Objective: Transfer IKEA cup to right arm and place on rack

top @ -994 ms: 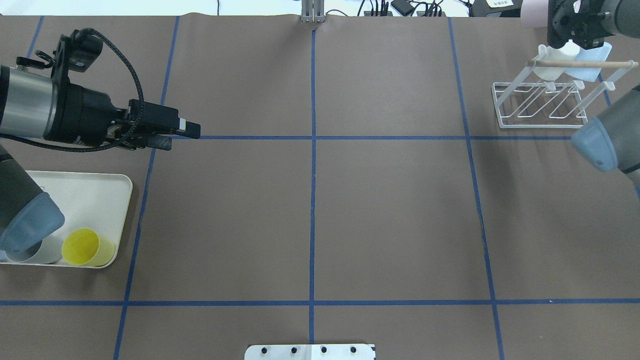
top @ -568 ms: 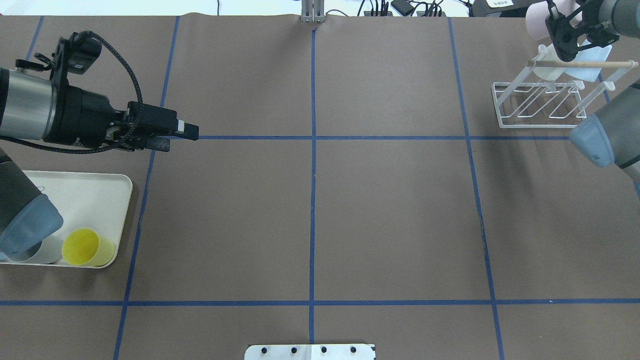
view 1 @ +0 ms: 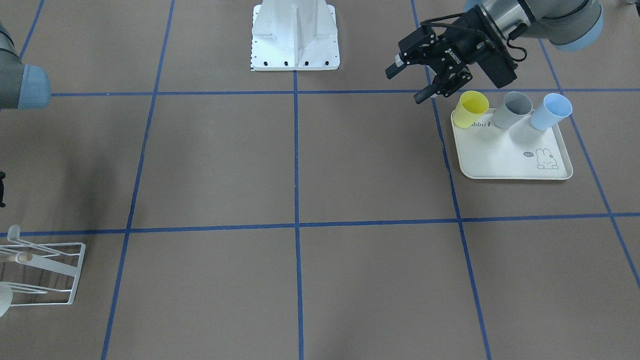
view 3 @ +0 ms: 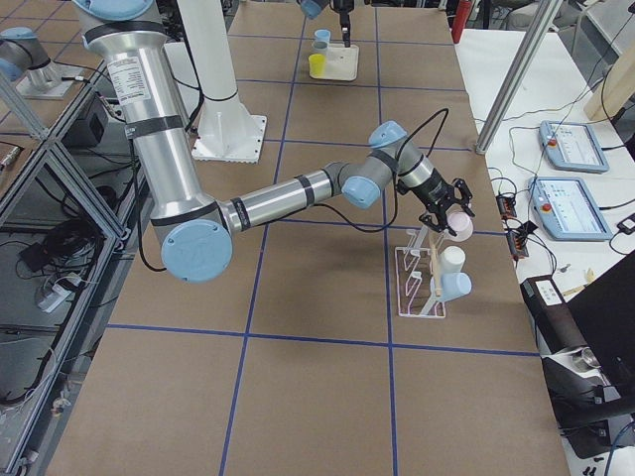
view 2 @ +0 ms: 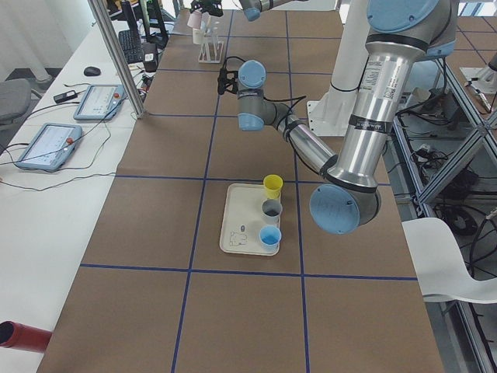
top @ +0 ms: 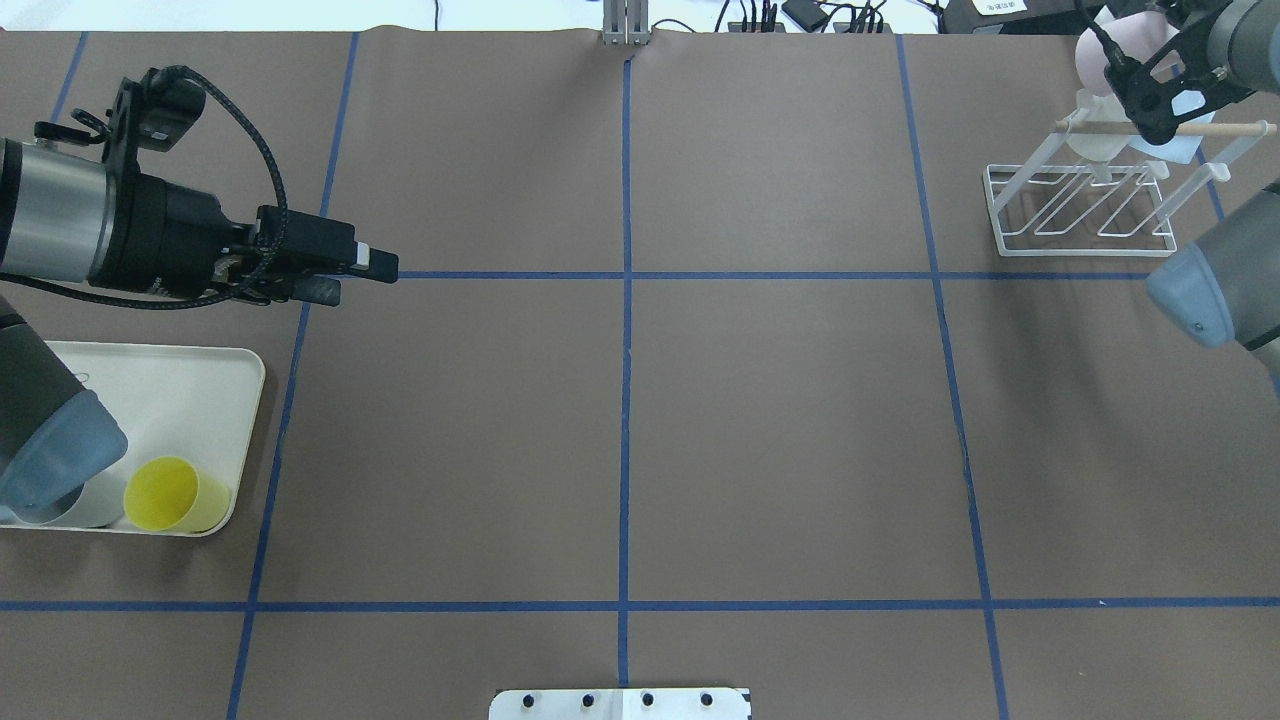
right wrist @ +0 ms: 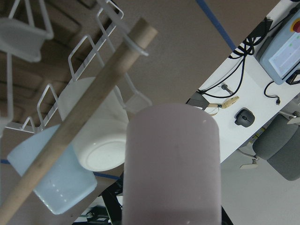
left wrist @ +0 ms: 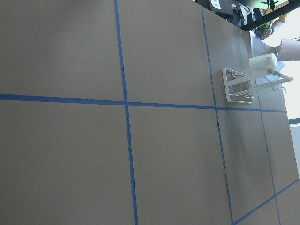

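Brown paper table with a blue tape grid, pretty bare in the middle, everything sits at the two ends.

Left arm comes in from the left edge of the overhead view, wrist tilted steeply down and pointing toward the frame's right, just above the cream tray. The left gripper has its jaws apart with nothing between them; the front view shows that best. Its wrist cam only sees table and a far-off rack, no fingers.

Right arm stretches long and low across the table in the right-side view. The right gripper is clamped on the pink cup, held up in the air right by the top of the rack, in the upper right corner of the overhead shot. In that shot it's cut off by the frame edge, and the fingers are easier to make out in the right-side view.

The right wrist cam is the only one showing the rack up close: wooden rod, a white cup and a light blue cup already hung there, bottoms toward the camera.

The front view shows three cups on the tray: yellow cup, grey cup, sky-blue cup. Overhead, the left arm's elbow hides the sky-blue one and most of the grey.
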